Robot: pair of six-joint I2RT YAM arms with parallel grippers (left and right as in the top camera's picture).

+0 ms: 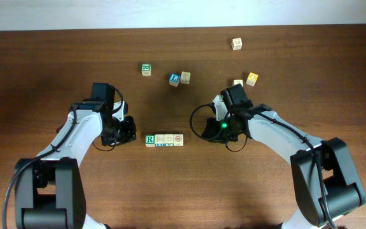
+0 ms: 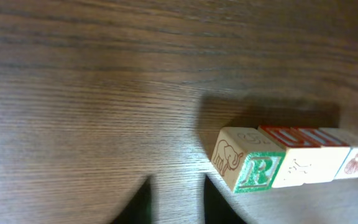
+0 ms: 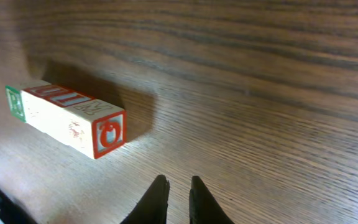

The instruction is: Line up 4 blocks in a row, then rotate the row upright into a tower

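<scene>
mid-frame row of four blocks (image 1: 164, 140), green R block (image 2: 257, 173) at left end, left gripper (image 2: 176, 208) parted, empty, right gripper (image 3: 176, 199) nearly pinched shut, empty

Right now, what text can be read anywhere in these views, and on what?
"R", green: one face of the row's end block.
Red letters on the row's other blocks: an "O" on the far end face, the rest too partly seen to read.
Marks on the loose cubes: too small to read.

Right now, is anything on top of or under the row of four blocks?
Nothing sits on the row of four blocks; its top faces show bare. Beneath it only the table shows; the bottom faces are covered.
</scene>
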